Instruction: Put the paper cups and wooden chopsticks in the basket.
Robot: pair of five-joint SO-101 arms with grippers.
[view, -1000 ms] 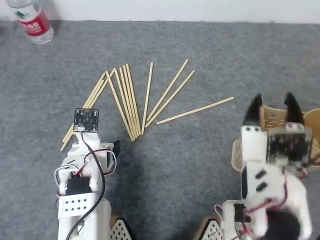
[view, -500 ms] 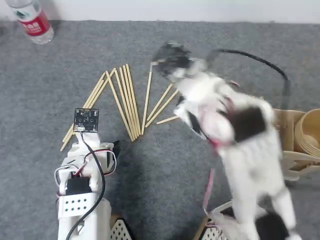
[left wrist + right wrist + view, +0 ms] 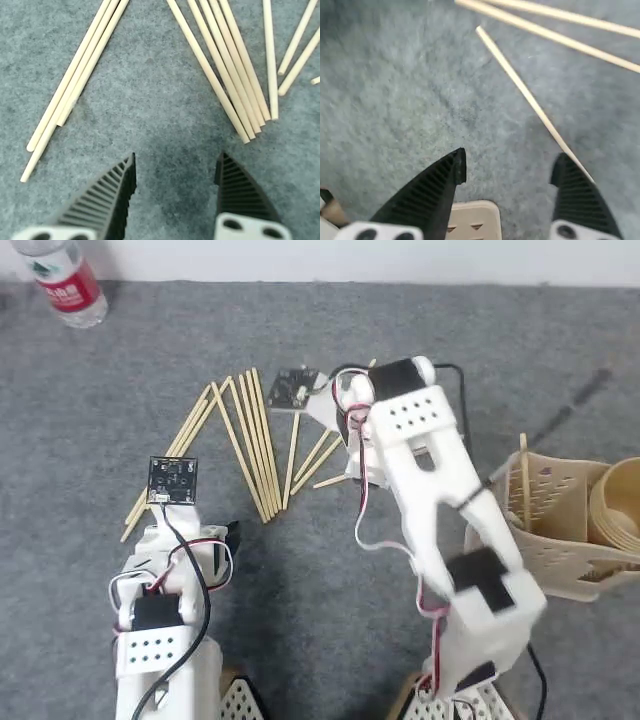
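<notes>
Several wooden chopsticks (image 3: 250, 435) lie fanned out on the grey carpet at mid-table. My right arm (image 3: 420, 450) stretches over their right part. In its wrist view my right gripper (image 3: 512, 165) hangs open just above the carpet, and one chopstick (image 3: 530, 97) runs up to one of its fingers. My left gripper (image 3: 175, 162) is open over bare carpet, just short of the chopstick ends (image 3: 240, 125). The basket (image 3: 545, 550) stands at the right edge, holding stacked paper cups (image 3: 615, 505) and an upright chopstick (image 3: 523, 480).
A plastic water bottle (image 3: 65, 280) stands at the far left corner. My left arm (image 3: 165, 620) sits at the near left. Open carpet lies between the two arm bases and behind the chopsticks.
My right arm has swung from above the basket leftward and forward to the chopsticks at mid-table. The left arm has kept still.
</notes>
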